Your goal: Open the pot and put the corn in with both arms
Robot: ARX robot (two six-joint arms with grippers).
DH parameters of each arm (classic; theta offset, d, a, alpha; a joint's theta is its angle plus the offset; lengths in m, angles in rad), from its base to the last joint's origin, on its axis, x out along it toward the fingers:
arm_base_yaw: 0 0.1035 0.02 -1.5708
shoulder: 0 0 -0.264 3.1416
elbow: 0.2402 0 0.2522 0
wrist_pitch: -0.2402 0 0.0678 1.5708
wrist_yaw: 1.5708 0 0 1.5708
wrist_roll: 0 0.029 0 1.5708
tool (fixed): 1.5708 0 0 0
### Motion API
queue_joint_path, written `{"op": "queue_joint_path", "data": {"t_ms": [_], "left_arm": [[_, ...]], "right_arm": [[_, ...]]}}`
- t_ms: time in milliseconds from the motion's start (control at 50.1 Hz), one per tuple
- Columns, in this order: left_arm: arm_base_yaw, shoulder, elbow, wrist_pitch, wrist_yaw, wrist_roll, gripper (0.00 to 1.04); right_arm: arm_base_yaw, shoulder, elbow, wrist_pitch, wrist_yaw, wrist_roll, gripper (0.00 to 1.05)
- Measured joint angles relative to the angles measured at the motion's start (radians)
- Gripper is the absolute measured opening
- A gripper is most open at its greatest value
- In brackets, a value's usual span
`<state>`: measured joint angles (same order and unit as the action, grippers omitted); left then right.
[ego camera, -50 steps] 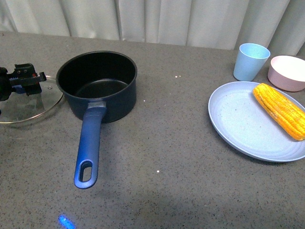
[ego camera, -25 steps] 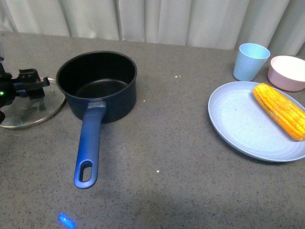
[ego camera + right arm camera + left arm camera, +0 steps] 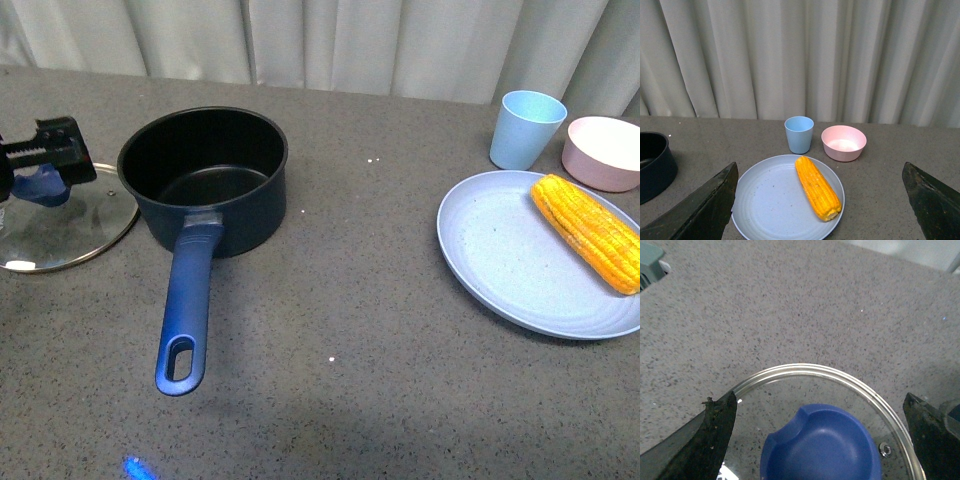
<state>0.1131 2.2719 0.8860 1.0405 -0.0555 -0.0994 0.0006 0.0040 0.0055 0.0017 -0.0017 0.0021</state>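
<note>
The dark navy pot (image 3: pixel 205 175) stands uncovered on the grey table, its long blue handle (image 3: pixel 185 310) pointing toward me. Left of it the glass lid (image 3: pixel 60 235) lies flat with its blue knob (image 3: pixel 42 186) up. My left gripper (image 3: pixel 40 150) hovers just above that knob, open; in the left wrist view the knob (image 3: pixel 822 447) sits between the spread fingers (image 3: pixel 715 435) without touching them. The corn (image 3: pixel 588 232) lies on a pale blue plate (image 3: pixel 500 260) at the right. My right gripper (image 3: pixel 820 167) is open, set back from the corn (image 3: pixel 817 187), and does not show in the front view.
A light blue cup (image 3: pixel 526 130) and a pale pink bowl (image 3: pixel 605 152) stand behind the plate. White curtains hang along the table's far edge. The pot's side (image 3: pixel 655 165) shows at the edge of the right wrist view.
The left gripper set the lid down flat beside the pot, opened off its knob and rose a little. Pot, corn and plate have not moved.
</note>
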Motion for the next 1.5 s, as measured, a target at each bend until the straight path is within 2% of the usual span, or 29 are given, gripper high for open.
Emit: {"op": "queue_joint_path", "data": {"t_ms": [239,618,858,917,997,1057,1256,1316,1356,1416,1496], "left_arm": [[0.014,-0.213,-0.119,-0.016,0.01,-0.01,0.98],[0.054,-0.578,-0.384,-0.075,0.111,-0.012,0.98],[0.042,-0.761,-0.471,-0.164,0.064,-0.029,0.98],[0.043,-0.763,-0.529,-0.002,0.164,0.019,0.86],[0.025,-0.8,-0.595,0.108,0.187,0.056,0.72],[0.013,-0.843,-0.624,0.111,0.185,0.069,0.63],[-0.027,-1.04,-0.746,0.035,0.138,0.087,0.18],[-0.035,-1.089,-0.767,0.008,0.132,0.089,0.07],[-0.039,-1.115,-0.777,-0.008,0.128,0.087,0.04],[-0.071,-1.156,-0.792,-0.035,0.071,0.091,0.04],[-0.101,-1.214,-0.81,-0.074,0.059,0.092,0.04]], "right_arm": [[0.0,0.0,0.0,0.0,0.0,0.0,0.96],[0.0,0.0,0.0,0.0,0.0,0.0,0.96],[0.0,0.0,0.0,0.0,0.0,0.0,0.96],[0.0,0.0,0.0,0.0,0.0,0.0,0.96],[0.0,0.0,0.0,0.0,0.0,0.0,0.96],[0.0,0.0,0.0,0.0,0.0,0.0,0.96],[0.0,0.0,0.0,0.0,0.0,0.0,0.96],[0.0,0.0,0.0,0.0,0.0,0.0,0.96],[0.0,0.0,0.0,0.0,0.0,0.0,0.96],[0.0,0.0,0.0,0.0,0.0,0.0,0.96],[0.0,0.0,0.0,0.0,0.0,0.0,0.96]]}}
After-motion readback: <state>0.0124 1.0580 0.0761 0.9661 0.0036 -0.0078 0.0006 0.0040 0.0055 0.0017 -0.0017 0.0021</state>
